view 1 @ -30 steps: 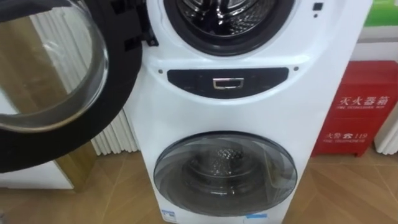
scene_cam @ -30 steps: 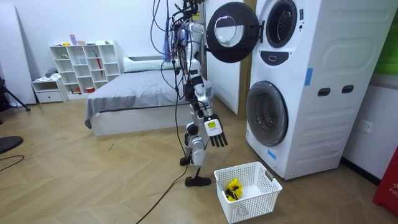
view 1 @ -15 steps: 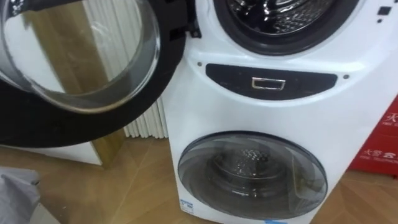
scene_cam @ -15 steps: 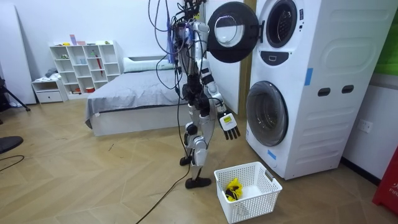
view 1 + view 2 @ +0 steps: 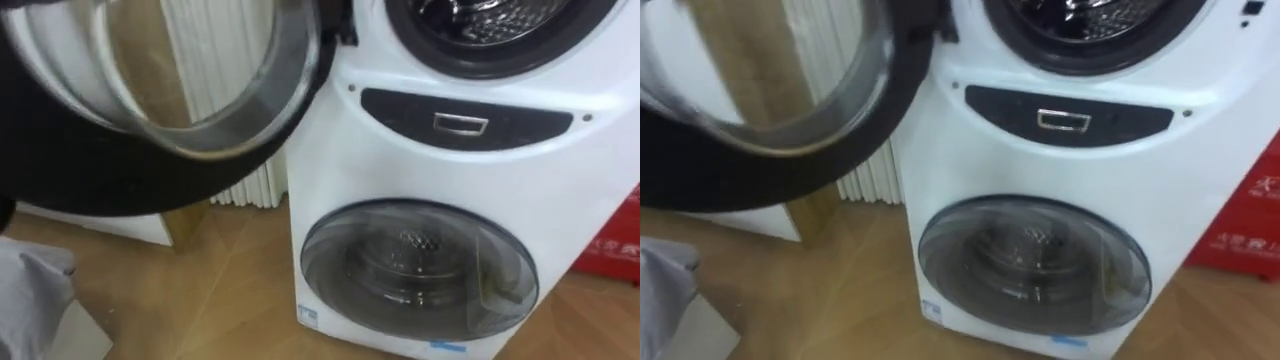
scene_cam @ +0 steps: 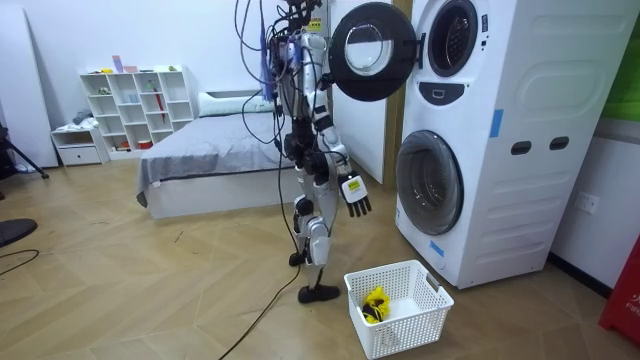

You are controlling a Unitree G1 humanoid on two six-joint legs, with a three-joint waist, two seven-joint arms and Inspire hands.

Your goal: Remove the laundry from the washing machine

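The stacked white washing machine (image 6: pixel 480 140) stands before me. Its upper drum (image 5: pixel 500 25) gapes open, showing bare metal and no clothes that I can make out. The round upper door (image 5: pixel 150 90) is swung out to my left. Below the dark control panel (image 5: pixel 465 120), the lower door (image 5: pixel 420 265) is closed. In the room view I stand upright facing the machine. My right hand (image 6: pixel 355 193) hangs at hip height with relaxed fingers, holding nothing, a short way from the lower door.
A white laundry basket (image 6: pixel 432 300) stands on the wood floor by my feet with a yellow and black item (image 6: pixel 375 303) inside. A grey shape (image 5: pixel 30 290) fills the lower left corner. A white pleated curtain is behind the door, and a red cabinet (image 5: pixel 615 240) is at the right. A bed (image 6: pixel 200 160) lies behind me.
My head view has swung left, so the open door now fills more of it. In the room view my right hand swung forward, then moved back nearer my hip.
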